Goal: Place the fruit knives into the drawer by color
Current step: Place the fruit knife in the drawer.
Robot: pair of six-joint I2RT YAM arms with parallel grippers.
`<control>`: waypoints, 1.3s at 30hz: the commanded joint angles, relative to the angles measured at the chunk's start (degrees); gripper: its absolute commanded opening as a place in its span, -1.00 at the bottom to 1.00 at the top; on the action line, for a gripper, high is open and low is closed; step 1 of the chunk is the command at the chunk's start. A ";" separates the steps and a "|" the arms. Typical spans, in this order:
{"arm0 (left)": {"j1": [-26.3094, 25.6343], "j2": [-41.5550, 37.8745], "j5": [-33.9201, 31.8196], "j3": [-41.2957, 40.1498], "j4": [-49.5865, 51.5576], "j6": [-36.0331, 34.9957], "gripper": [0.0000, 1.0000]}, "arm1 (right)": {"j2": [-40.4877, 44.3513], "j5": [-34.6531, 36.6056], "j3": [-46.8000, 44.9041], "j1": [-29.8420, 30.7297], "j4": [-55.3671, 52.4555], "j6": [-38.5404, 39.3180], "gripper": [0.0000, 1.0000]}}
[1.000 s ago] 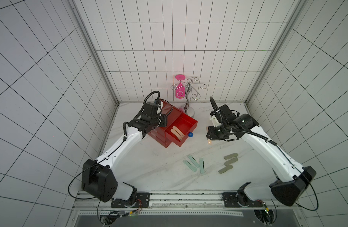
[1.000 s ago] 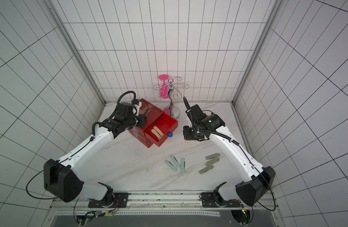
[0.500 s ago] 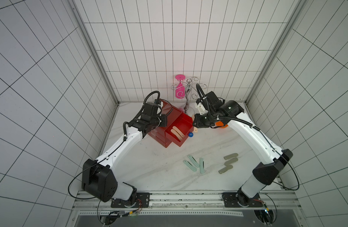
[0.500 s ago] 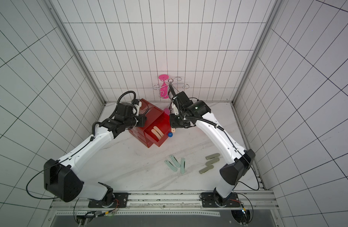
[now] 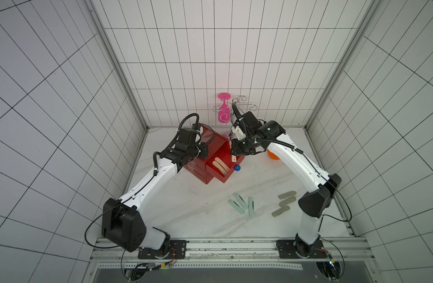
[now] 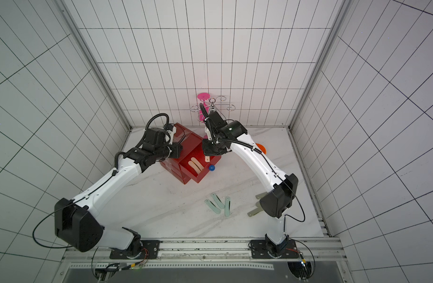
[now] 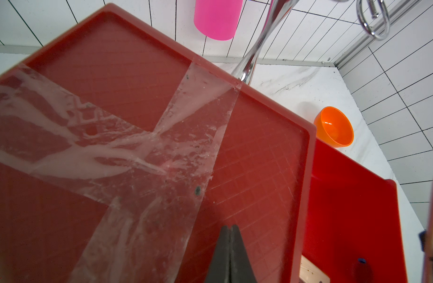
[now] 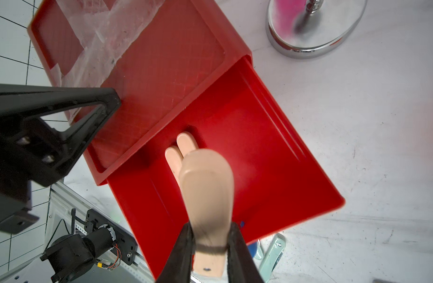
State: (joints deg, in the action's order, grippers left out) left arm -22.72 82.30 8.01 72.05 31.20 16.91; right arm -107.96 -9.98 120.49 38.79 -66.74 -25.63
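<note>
The red drawer (image 5: pixel 207 143) chest stands at the back with its top drawer (image 8: pixel 271 152) pulled out, blue knob (image 5: pixel 237 167) at the front. Two peach fruit knives (image 5: pixel 220 165) lie inside it. My right gripper (image 8: pixel 210 229) is shut on a third peach knife (image 8: pixel 207 186), hanging over the open drawer above those two. My left gripper (image 7: pixel 230 229) is shut with nothing in it, its tips resting on the chest's taped top (image 7: pixel 161 137). Three mint green knives (image 5: pixel 242 205) and three grey-olive knives (image 5: pixel 286 201) lie on the table nearer the front.
An orange bowl (image 5: pixel 271 156) sits behind my right forearm, right of the chest. A chrome stand (image 5: pixel 235 107) holding a pink glass (image 5: pixel 222 115) rises at the back wall, its round base (image 8: pixel 315 27) close to the drawer's far corner. Tiled walls enclose three sides.
My right arm has swung left and back from the middle of the table to over the open drawer, carrying the peach knife. The left arm has stayed on the chest.
</note>
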 commanded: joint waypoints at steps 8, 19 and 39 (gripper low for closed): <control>-0.22 3.13 1.04 -1.65 9.54 -0.38 -1.00 | -4.84 -0.49 8.80 0.43 -2.48 0.31 -0.57; -0.22 3.30 1.21 -1.68 9.57 -0.38 -1.00 | -6.63 0.35 7.87 0.49 -2.93 0.50 -0.56; -0.18 3.51 1.31 -1.56 9.66 -0.38 -1.00 | -7.43 2.09 4.76 0.43 -1.68 -0.05 -0.55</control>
State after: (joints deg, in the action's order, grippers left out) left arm -22.70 82.59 8.27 72.31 31.31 16.91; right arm -114.72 -9.08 123.39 38.79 -67.64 -25.47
